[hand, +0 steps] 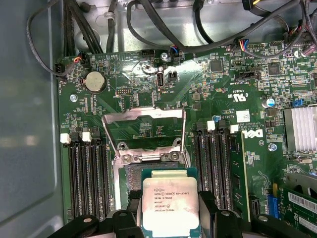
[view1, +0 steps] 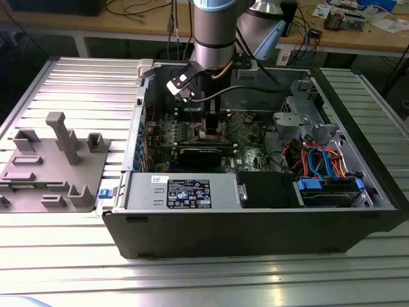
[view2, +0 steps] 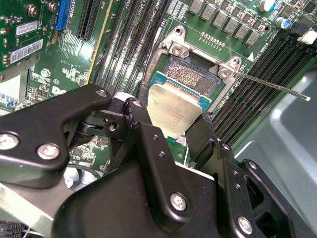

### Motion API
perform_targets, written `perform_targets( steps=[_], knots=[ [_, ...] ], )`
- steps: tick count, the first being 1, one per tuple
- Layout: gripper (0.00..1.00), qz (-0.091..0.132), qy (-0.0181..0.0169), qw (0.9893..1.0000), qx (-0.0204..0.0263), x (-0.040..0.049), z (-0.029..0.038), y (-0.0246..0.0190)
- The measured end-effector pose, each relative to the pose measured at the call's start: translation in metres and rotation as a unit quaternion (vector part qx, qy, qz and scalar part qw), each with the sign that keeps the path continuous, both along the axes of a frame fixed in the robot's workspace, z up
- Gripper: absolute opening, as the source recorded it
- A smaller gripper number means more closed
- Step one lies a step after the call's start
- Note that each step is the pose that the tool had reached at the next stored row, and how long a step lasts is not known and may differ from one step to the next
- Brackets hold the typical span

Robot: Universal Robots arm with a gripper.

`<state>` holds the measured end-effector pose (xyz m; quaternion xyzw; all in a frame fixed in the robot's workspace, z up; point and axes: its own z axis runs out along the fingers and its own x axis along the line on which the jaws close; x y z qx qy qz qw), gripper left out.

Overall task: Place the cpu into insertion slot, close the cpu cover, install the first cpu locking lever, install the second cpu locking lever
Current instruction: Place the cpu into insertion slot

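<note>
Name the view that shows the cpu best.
The first wrist view: the small square cpu with the silver-grey metal top faces that camera squarely. The second wrist view shows it at a slant, its near edge behind the black gripper. In the exterior view the grey arm stands over that spot.

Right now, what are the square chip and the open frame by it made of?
The cpu: its top looks like dull silver-grey metal, with a soft sheen. The cpu cover: probably thin bare steel, bright and reflective.
</note>
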<state>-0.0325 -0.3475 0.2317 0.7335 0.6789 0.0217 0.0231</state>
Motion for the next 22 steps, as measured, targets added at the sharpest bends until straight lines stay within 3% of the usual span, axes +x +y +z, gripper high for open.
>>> perform_targets(
  steps=[22],
  knots=[
    [0.54,0.000,0.0000,1.0000,0.0000,0.0000,-0.0073,0.0000]
  ],
)
